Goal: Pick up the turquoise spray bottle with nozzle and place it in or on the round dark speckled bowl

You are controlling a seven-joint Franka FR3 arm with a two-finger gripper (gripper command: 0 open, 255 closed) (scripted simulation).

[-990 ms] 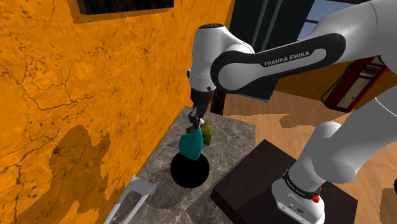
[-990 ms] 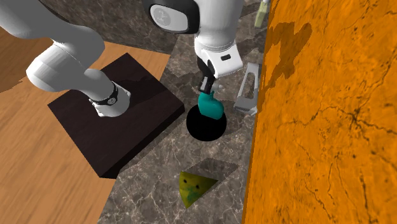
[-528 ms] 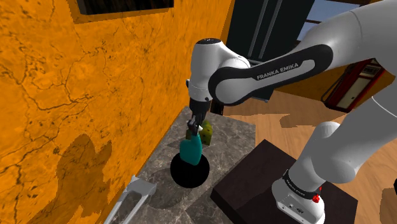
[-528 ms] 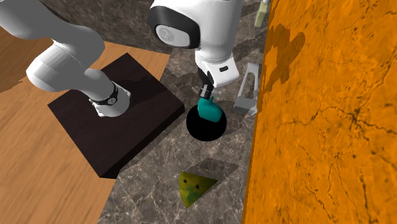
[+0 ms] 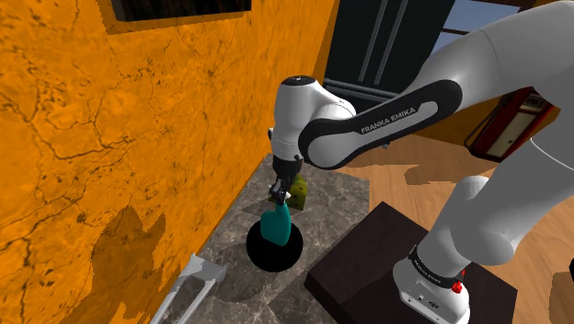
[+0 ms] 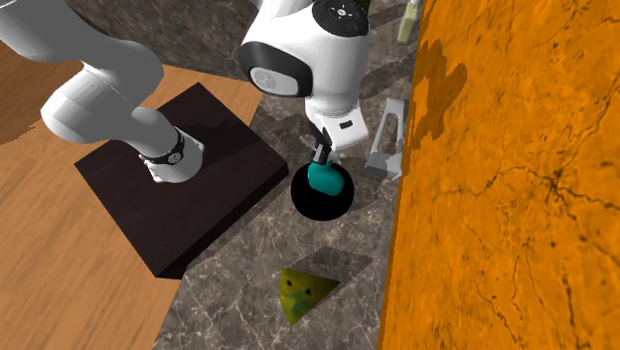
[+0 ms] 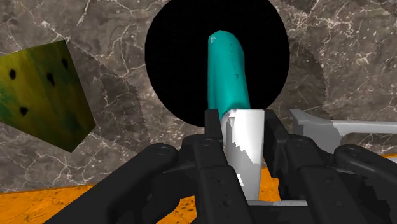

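Lying on marble counter [image 7: 102, 25]: yellow-green spotted wedge [image 7: 41, 95]. Black bowl [image 7: 172, 70] beside it. Turquoise spray bottle [image 7: 227, 76] hangs over bowl, long axis near upright, white nozzle up, base pointing down. Gripper [image 7: 243, 137] fingers clamped on nozzle. Grey bracket [image 7: 343, 127] near bowl.

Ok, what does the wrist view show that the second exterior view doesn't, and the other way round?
Wrist view over the other: the gripper shut on the white nozzle of the turquoise spray bottle. Second exterior view over the wrist: the white arm, its dark stand and the wooden floor. Both: the bottle held over the round black bowl, the yellow-green spotted wedge and a grey metal piece on the marble surface.
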